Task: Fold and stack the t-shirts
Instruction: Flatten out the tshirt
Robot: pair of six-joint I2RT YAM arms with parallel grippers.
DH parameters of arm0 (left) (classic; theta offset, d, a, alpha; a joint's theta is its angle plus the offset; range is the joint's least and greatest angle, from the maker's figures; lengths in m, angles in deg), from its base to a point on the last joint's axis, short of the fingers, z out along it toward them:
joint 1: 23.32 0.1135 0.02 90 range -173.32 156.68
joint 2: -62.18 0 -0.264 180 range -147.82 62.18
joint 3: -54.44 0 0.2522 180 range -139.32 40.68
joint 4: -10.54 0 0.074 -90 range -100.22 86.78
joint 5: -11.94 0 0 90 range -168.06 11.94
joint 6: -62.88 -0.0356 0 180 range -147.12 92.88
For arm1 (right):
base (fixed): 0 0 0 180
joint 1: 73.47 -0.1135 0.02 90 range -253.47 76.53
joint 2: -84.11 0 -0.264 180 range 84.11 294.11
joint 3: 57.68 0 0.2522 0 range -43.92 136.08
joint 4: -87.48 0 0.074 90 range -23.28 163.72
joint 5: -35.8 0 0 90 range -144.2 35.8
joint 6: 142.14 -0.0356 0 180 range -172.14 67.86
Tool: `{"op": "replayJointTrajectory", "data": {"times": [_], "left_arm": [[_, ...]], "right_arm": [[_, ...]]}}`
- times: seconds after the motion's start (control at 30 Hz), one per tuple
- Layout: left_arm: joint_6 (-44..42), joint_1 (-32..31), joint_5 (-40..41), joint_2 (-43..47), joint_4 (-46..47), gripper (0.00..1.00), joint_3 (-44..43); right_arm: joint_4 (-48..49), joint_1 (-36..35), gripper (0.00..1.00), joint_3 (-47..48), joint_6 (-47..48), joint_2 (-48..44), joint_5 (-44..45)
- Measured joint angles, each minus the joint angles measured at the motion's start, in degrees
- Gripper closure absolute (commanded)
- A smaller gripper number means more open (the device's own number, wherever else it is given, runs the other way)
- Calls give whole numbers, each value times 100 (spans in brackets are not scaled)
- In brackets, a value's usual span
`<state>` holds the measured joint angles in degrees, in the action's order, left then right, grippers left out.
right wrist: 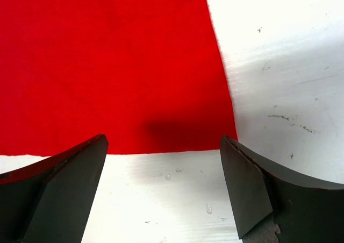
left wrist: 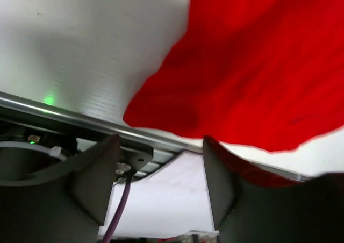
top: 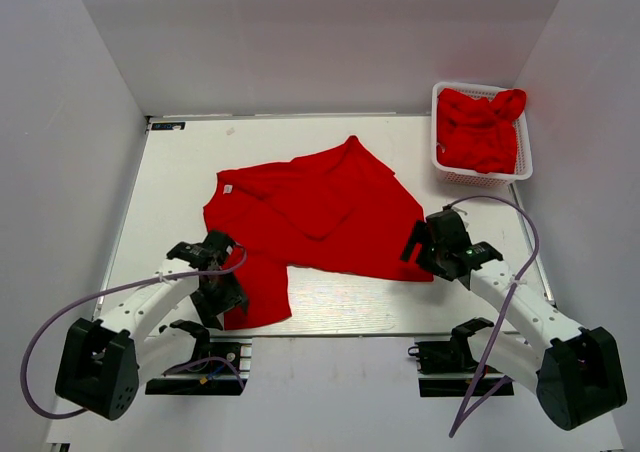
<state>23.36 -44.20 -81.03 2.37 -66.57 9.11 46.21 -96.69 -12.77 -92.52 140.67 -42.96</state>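
Looks like we're mid-fold on the first t-shirt. It's lying about mid-desk, partly folded: one flap is doubled over toward the far side, and a tail of cloth hangs down toward the near edge on the left. The rest of the shirts are bunched up in the white basket at the far right corner, so I'd say stacking is a long way off.

The left gripper has its jaws apart with nothing between them. It's low over the near edge, right by that near-left tail of cloth. The arm is bent at the elbow and reaches in from its base.

The right gripper is spread wide and also empty. It's pointed down at the shirt's near right corner, and the hem runs just past its fingertips.

My guess for the next move is that both need to drop onto the hem and pinch only the top layer, then carry it across. The fabric's floppy, so grabbing too little probably lets it slip out.
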Motion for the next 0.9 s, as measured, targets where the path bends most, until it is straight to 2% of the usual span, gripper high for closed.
{"op": "replayJointTrajectory", "data": {"times": [0.03,0.27,0.4,0.5,0.57,0.6,0.63,0.9], "left_arm": [[22,-13,0,-13,66,36,68],[376,-83,149,-11,710,37,326],[535,-122,190,-201,754,37,417],[597,-144,269,-474,688,56,313],[619,-144,291,-575,688,76,258],[605,-146,306,-590,688,90,251],[595,-146,326,-599,678,100,247],[249,-203,323,-599,730,100,221]], "right_arm": [[-11,0,10,0,-7,-2,22],[-170,26,10,4,-46,-35,83],[-302,39,10,52,-44,-37,103],[-365,50,10,83,-42,-44,122],[-413,66,10,90,-44,-59,127],[-424,72,10,90,-50,-66,127],[-433,76,10,90,-66,-70,125],[-533,87,10,87,-188,-74,125]]}}
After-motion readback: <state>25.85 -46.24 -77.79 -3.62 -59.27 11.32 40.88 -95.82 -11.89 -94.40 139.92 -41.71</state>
